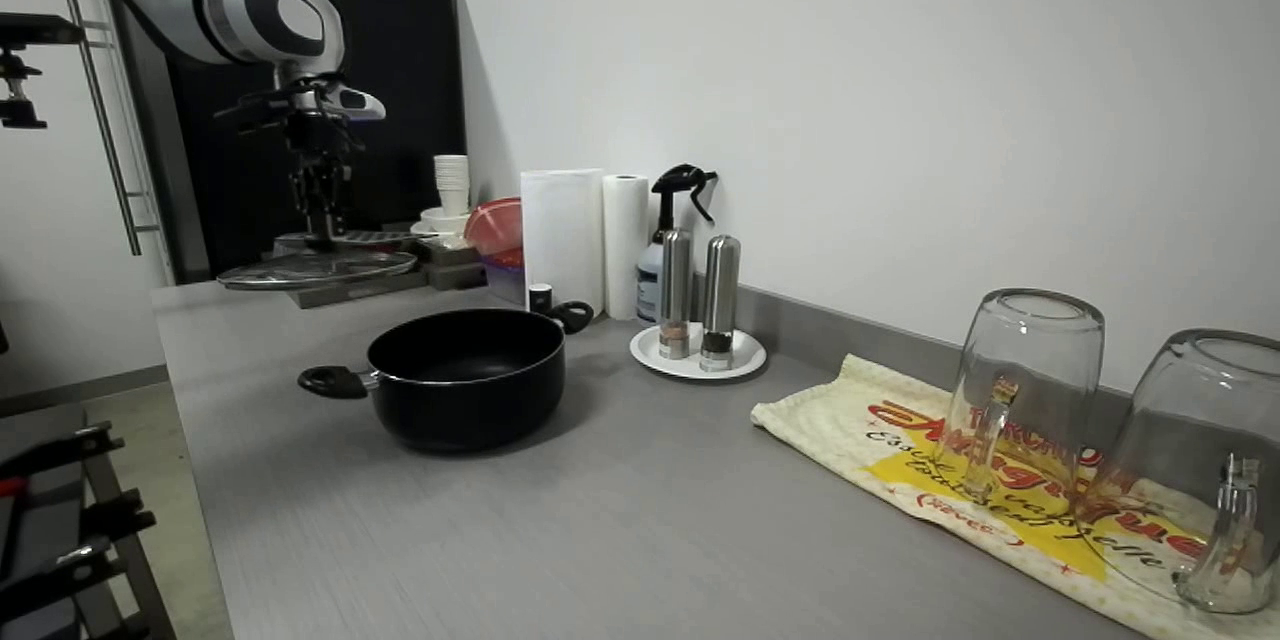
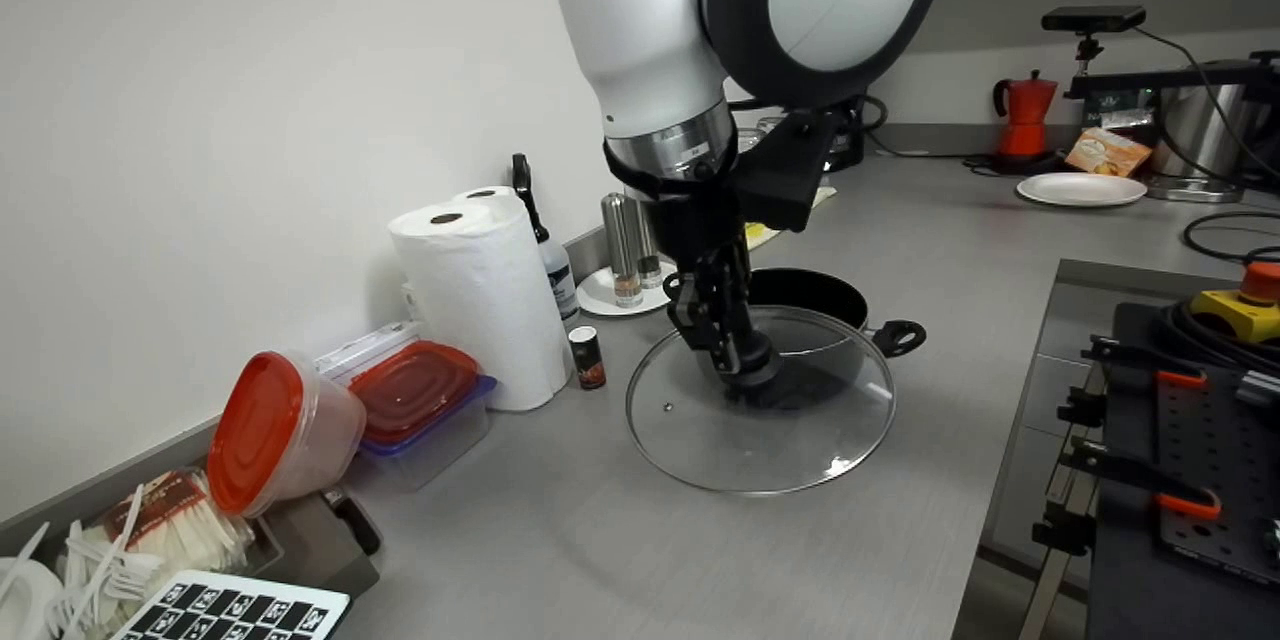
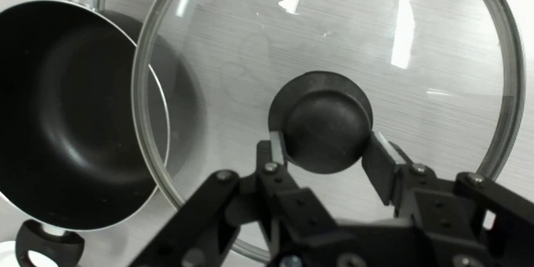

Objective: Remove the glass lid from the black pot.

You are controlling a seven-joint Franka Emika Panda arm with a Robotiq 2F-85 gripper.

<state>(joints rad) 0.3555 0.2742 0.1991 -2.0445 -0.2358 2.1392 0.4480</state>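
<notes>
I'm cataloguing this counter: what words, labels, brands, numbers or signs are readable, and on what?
"Essui…", cream cloth in an exterior view, ending unclear.
"TORCHO…", same cloth, seen through an upturned mug.
The cloth's other lettering: too unclear.
Too small or blurred: labels on the spray bottle, small jar, orange packet, cutlery pack and arm.
None visible on the glass lid or black pot.
</notes>
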